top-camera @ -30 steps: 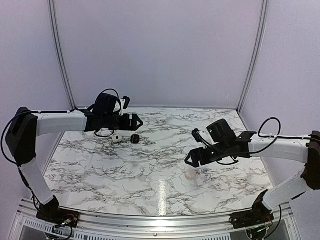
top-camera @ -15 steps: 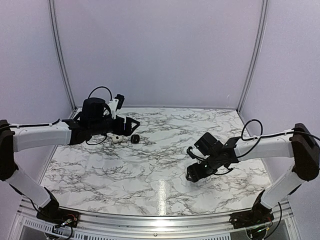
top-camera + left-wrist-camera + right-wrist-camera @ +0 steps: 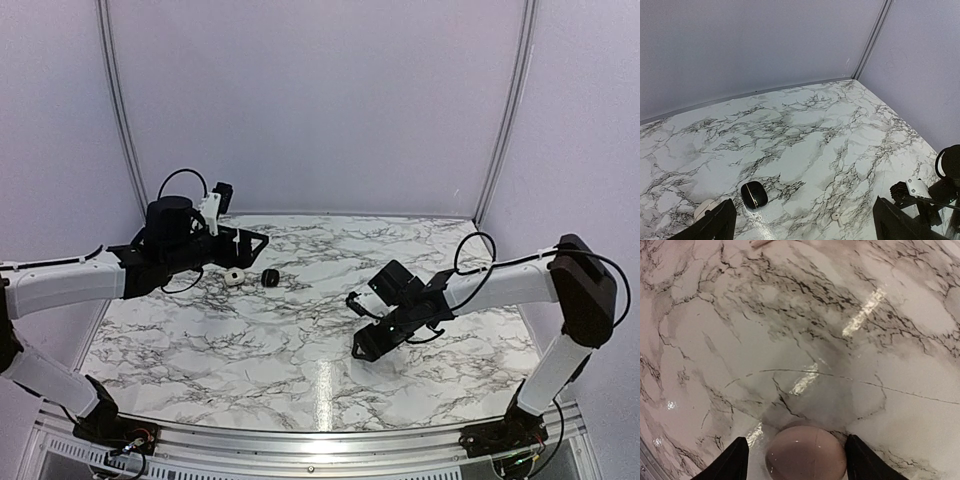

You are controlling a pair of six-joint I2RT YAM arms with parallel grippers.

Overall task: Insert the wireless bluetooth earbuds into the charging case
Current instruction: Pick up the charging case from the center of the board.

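Top view: the left gripper [image 3: 258, 238] hangs spread wide above the marble table [image 3: 300, 330], near a small white round object [image 3: 234, 277] and a black pebble-shaped case [image 3: 270, 277]; the right gripper [image 3: 362, 347] sits low over the table.

Left wrist view: a tiny white plastic earbud [image 3: 836, 216] lies bare on the table, apart from the black pebble-shaped case.

Right wrist view: the right gripper's fingers straddle a pale rounded charging case [image 3: 806, 454], not clamped; a gap shows on one side.

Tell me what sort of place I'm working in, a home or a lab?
Most likely a lab robot cell, not a home: a marble-patterned tabletop boxed in by pale wall panels on metal posts, and a left arm and right arm bolted to a metal rail at its near edge.
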